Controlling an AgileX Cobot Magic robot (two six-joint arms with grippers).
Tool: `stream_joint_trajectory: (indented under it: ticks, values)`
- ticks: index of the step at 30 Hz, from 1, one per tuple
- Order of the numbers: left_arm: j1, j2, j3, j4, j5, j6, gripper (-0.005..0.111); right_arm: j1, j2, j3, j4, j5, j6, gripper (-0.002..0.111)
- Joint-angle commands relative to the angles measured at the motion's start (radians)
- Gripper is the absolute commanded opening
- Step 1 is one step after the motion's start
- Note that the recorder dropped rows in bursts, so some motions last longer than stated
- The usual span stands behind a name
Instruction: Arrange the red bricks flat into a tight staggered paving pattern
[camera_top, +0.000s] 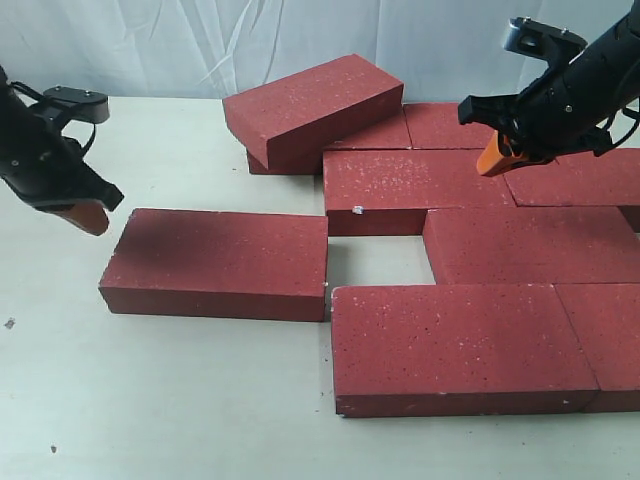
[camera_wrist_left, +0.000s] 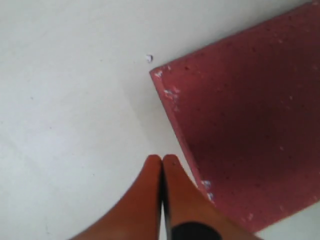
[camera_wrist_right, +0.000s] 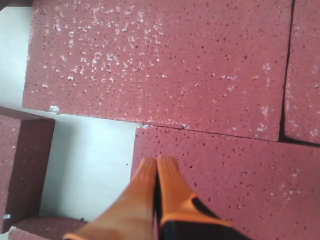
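Several gritty, pale-speckled red bricks (camera_top: 470, 340) lie flat, edge to edge, on the smooth white table (camera_top: 150, 400). One tilted brick (camera_top: 312, 108) leans atop them, and a lone brick (camera_top: 220, 262) lies just beside them. The orange-tipped left gripper (camera_top: 85, 215) and right gripper (camera_top: 497, 155) hover, fingers pressed together, empty.

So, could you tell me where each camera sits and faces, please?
Exterior: raised, looking down over the red bricks; left arm and right arm show.
Left wrist: arm-mounted, down past shut jaws onto the loose brick.
Right wrist: arm-mounted, down past shut jaws onto laid bricks.
Shared: the loose brick, exterior and left wrist.
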Motion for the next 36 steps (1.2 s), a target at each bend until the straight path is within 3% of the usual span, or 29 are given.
stream_joint_trajectory:
  ticks: [1,14,21,30,36]
  values:
    - [-0.025,-0.023,0.002,-0.011,0.073,0.01,0.0,-0.002,0.0,0.002,0.0,-0.005,-0.006,-0.001]
    - [-0.309,-0.023,0.002,-0.088,0.082,0.191,0.0,-0.002,0.0,0.002,0.0,-0.007,-0.014,-0.001]
    - [-0.396,-0.023,0.002,-0.237,0.056,0.302,0.0,-0.002,0.0,0.002,0.0,-0.007,-0.014,-0.001]
    - [-0.501,0.069,0.002,-0.3,0.015,0.406,0.0,-0.002,0.0,0.002,0.0,-0.007,-0.014,-0.001]
    - [-0.518,0.116,0.002,-0.321,-0.042,0.408,0.0,-0.002,0.0,0.002,0.0,-0.005,-0.014,-0.001]
